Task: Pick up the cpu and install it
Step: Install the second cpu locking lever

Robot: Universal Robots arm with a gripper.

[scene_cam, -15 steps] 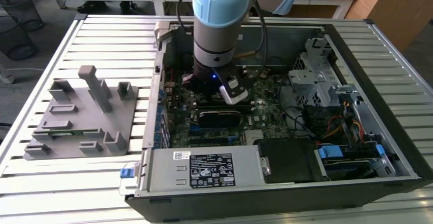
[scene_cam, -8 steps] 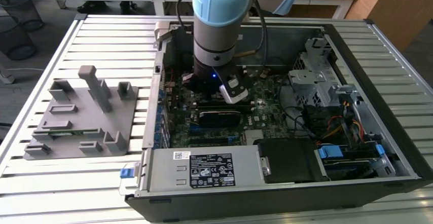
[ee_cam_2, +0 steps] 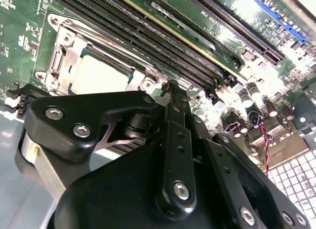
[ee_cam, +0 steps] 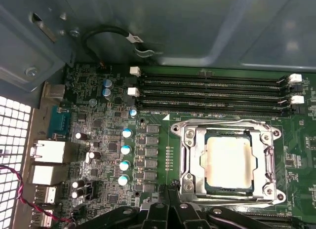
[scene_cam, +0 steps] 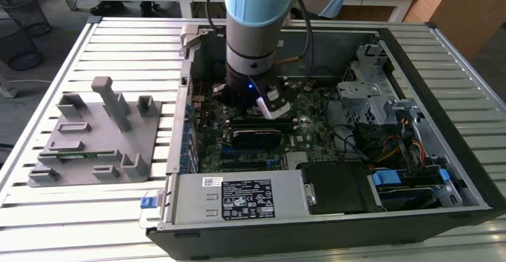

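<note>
Cpu [ee_cam: 229, 162] is sitting in the motherboard socket [ee_cam: 187, 140], just beside the gripper [ee_cam: 168, 189] tips; fingers pressed together, holding nothing.

Open computer case [scene_cam: 411, 54] lying on a slatted metal table [scene_cam: 79, 214]. Inside it: green motherboard [ee_cam: 98, 135], four long memory slots [ee_cam: 212, 93], round capacitors [ee_cam: 126, 149] and a bundle of coloured cables [scene_cam: 395, 149]. Grey plastic fixture [scene_cam: 95, 137] on the table at the exterior view's left.
</note>
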